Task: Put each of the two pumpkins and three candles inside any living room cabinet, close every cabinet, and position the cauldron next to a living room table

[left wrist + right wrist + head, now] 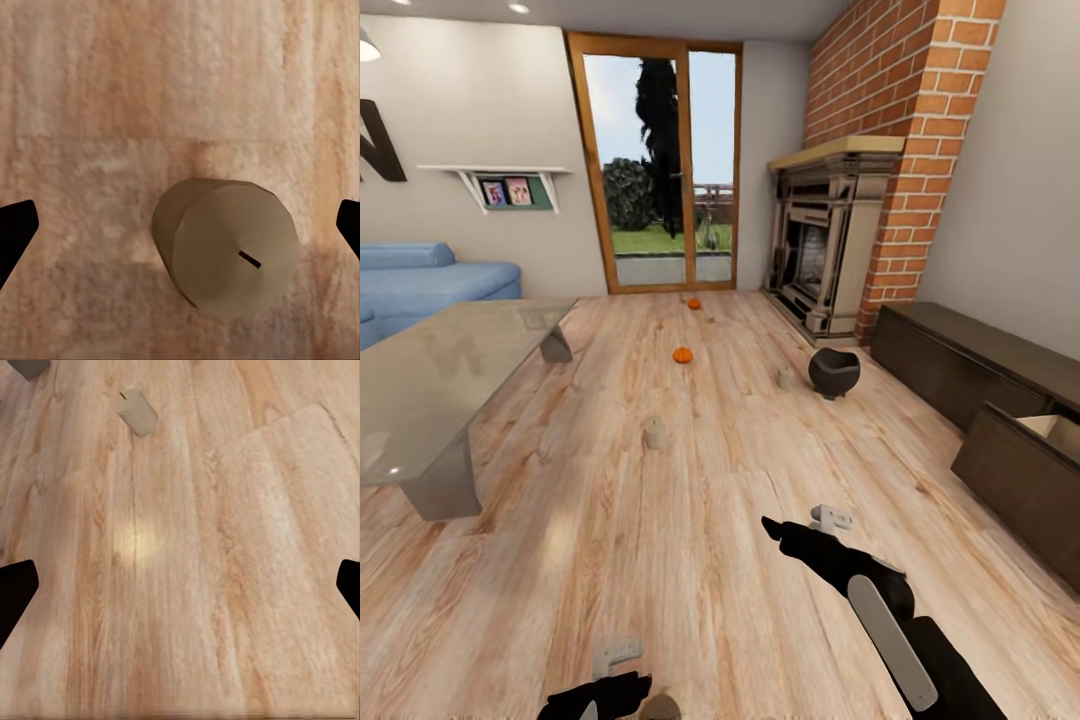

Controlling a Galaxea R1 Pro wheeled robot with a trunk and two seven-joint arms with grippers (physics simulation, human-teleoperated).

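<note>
A plank floor runs to a fireplace, with a glass table left and the cabinet right, one drawer open. Two pumpkins, two candles and the cauldron stand scattered. A third candle stands upright beneath the spread left gripper, between its fingers. The right gripper hangs open over bare floor.

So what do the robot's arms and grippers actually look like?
Both arms are matte black. The right arm is rounded and bulky, with a long pale grey panel along its top, tapering to a dark pointed right gripper with a small light grey bracket beside it. The left gripper is black too, with a similar grey bracket. In the wrist views the jaws look like plain black tips. No cables or markings show.
</note>
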